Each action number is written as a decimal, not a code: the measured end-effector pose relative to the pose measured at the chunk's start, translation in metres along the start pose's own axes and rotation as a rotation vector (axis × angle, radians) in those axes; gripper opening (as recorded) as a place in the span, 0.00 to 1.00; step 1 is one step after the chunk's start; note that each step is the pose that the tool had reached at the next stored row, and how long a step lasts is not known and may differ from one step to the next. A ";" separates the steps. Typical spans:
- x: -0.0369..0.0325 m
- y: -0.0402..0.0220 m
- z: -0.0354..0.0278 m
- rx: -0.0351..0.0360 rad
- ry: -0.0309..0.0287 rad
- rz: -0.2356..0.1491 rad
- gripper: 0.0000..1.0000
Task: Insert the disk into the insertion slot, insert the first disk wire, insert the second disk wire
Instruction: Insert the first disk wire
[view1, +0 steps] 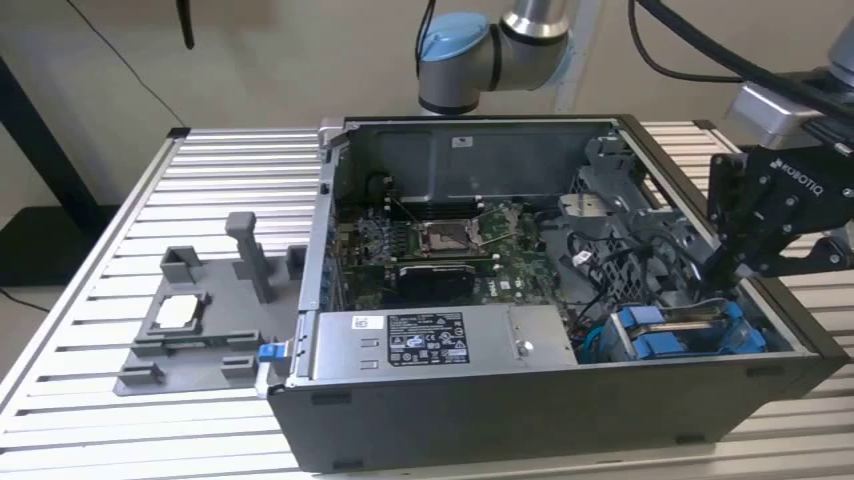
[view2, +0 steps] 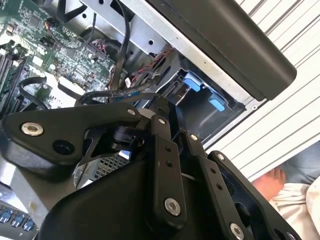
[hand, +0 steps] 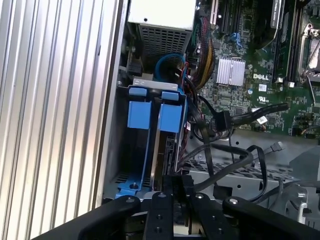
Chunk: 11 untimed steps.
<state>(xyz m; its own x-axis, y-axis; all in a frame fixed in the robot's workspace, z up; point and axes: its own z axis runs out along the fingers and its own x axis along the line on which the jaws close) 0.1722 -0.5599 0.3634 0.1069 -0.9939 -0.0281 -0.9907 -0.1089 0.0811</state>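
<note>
One disk (hand: 169, 125) in its blue carrier is seen seated in the insertion slot (hand: 112, 150) at the computer case's (view1: 534, 420) corner. The claw (hand: 179, 187) is positioned at its end; whether it is clamped cannot be told. One disk wire is seen by the claw, judged not yet plugged.

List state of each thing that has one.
Dark grey computer case: side open.
Dark grey metal insertion slot: occupied.
Silver disk in blue carrier: inside that slot.
Black wire with connector: by the tool, judged unplugged.
Black tool: down at disk's end.
</note>
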 end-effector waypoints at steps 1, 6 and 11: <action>0.0004 0.0000 0.0005 0.0004 -0.0028 0.005 0.19; 0.0023 0.0000 0.0024 0.0019 -0.0071 0.053 0.19; 0.0042 0.0001 0.0046 0.0033 -0.0110 0.102 0.19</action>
<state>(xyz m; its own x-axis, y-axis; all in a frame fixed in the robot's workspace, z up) 0.1722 -0.5640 0.3587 0.0043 -0.9995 -0.0308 -0.9967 -0.0068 0.0808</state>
